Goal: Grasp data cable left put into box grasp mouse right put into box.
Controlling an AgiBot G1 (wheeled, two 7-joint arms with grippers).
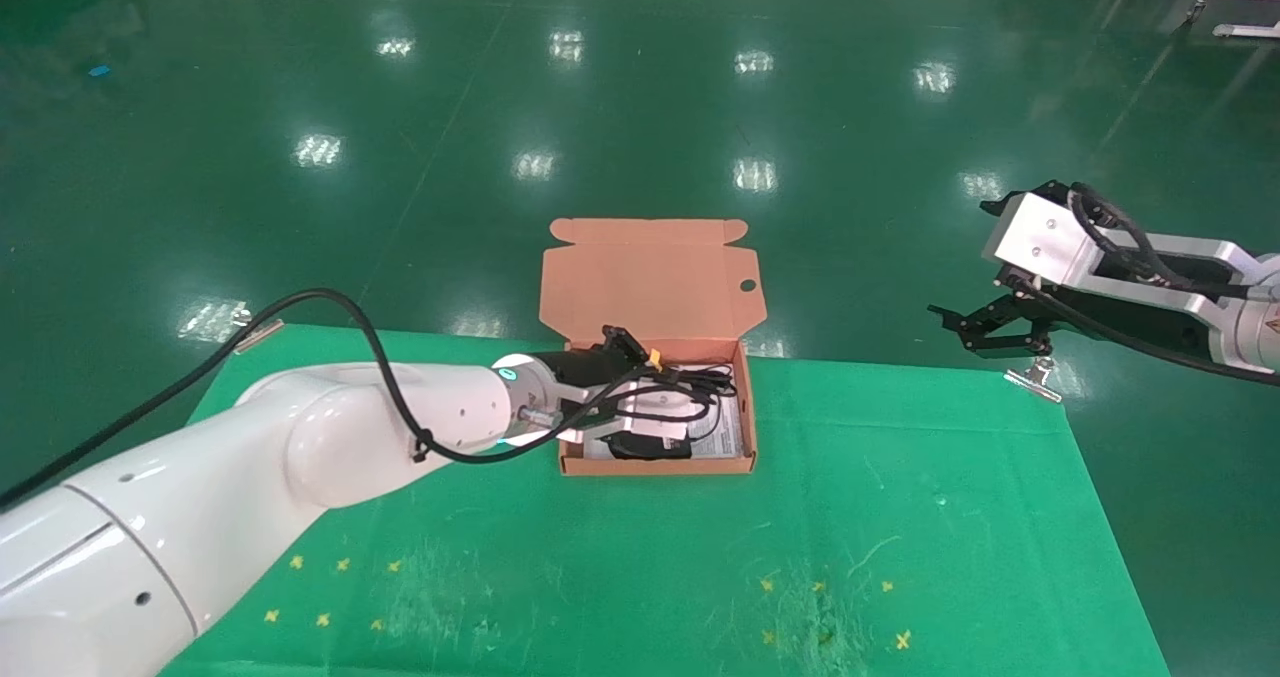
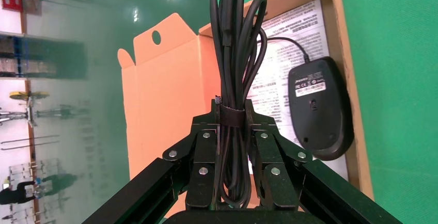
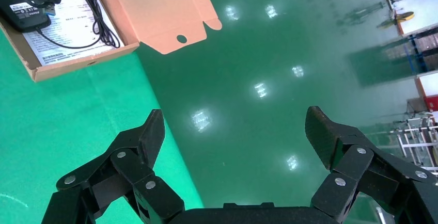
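Note:
The orange-brown box (image 1: 660,467) stands open at the far edge of the green mat, its flap lid (image 1: 650,277) raised. The black mouse (image 1: 645,447) lies in it underside up on the white sheet (image 2: 289,33), and also shows in the left wrist view (image 2: 319,105). My left gripper (image 1: 680,392) is over the box, shut on the strapped black data cable (image 2: 235,43), which sticks out past the fingertips (image 2: 231,108). My right gripper (image 1: 975,327) is open and empty, held off the mat's far right corner, and shows in its own wrist view (image 3: 235,126).
The green mat (image 1: 700,557) covers the table and carries small yellow cross marks near the front. Metal clips (image 1: 1035,382) hold its far corners. Glossy green floor lies beyond. The box also shows in the right wrist view (image 3: 155,2).

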